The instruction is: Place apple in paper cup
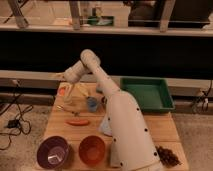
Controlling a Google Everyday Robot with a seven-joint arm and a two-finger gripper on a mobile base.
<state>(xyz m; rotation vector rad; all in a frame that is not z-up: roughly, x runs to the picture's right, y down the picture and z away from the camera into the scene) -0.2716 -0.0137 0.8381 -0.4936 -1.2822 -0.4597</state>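
The apple is a small orange-red fruit at the far left of the wooden table. My gripper hangs from the white arm at the table's far left, tilted well to the left, and is wide open, well above the tabletop. A pale shape right below the gripper may be the paper cup; I cannot make it out clearly. A small blue container stands to the right of the gripper.
A long orange carrot-like piece lies mid-left. A purple bowl and an orange bowl stand at the front. A green tray is at the back right. A dark pile lies at the front right corner.
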